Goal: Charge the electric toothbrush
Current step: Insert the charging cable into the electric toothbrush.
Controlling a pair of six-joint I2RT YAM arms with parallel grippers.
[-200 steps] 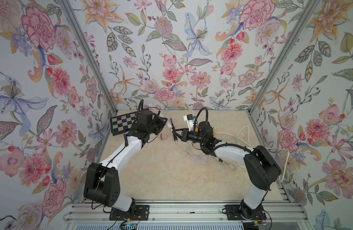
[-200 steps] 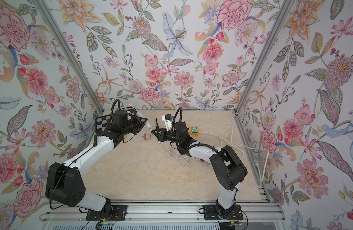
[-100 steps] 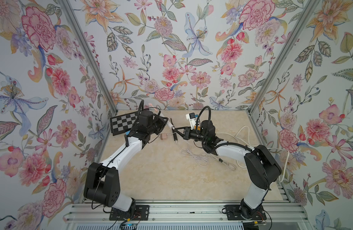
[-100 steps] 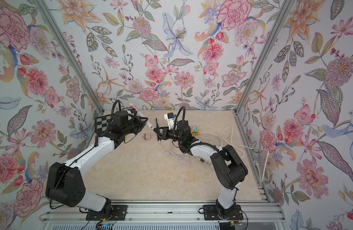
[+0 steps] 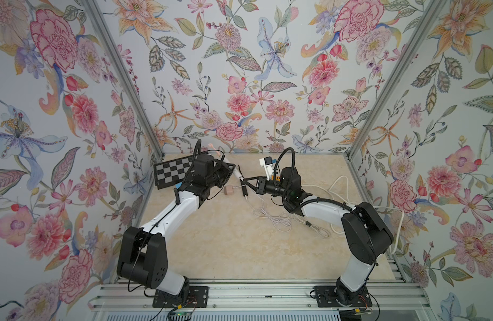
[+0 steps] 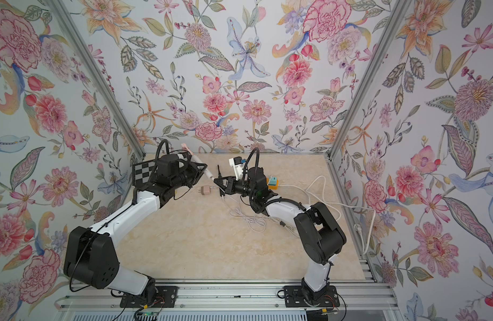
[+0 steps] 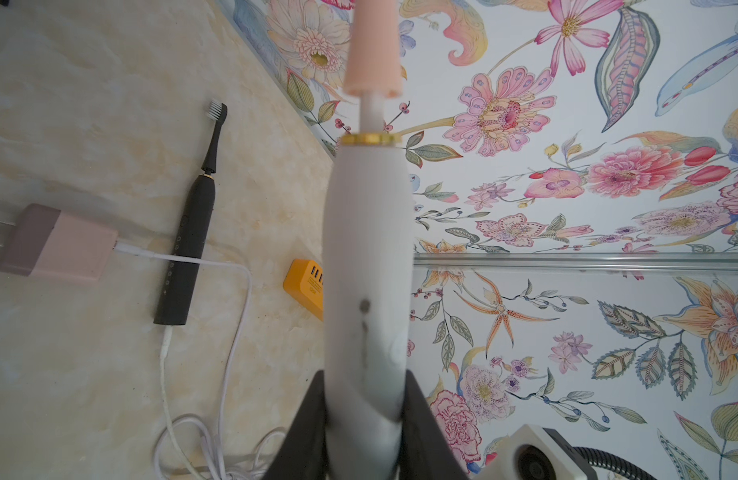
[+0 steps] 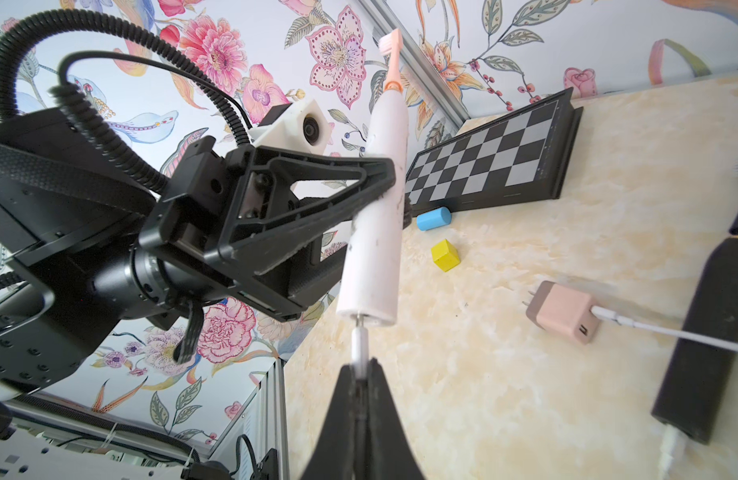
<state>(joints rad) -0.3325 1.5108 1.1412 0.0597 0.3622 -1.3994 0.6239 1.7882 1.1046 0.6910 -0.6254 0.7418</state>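
Note:
My left gripper (image 7: 367, 399) is shut on the lower body of a white electric toothbrush (image 7: 367, 257) with a pink head and holds it off the table. In both top views the toothbrush (image 5: 238, 174) (image 6: 208, 174) slants from the back wall down toward the middle. My right gripper (image 8: 361, 370) is shut on a thin white charging plug (image 8: 359, 345). The plug's metal tip meets the flat base of the toothbrush (image 8: 380, 232). The plug's cable trails back to loose loops (image 5: 276, 219) on the table.
A black toothbrush (image 7: 188, 241) lies on the table beside a pink wall adapter (image 7: 55, 245), whose white cable crosses it. A yellow power strip (image 7: 307, 282) sits behind. A checkerboard (image 8: 492, 153), a blue cylinder (image 8: 433, 218) and a yellow cube (image 8: 445, 255) lie near the back left wall.
Only small shifts: my right gripper has edged the plug against the toothbrush's base. Both grips are unchanged.

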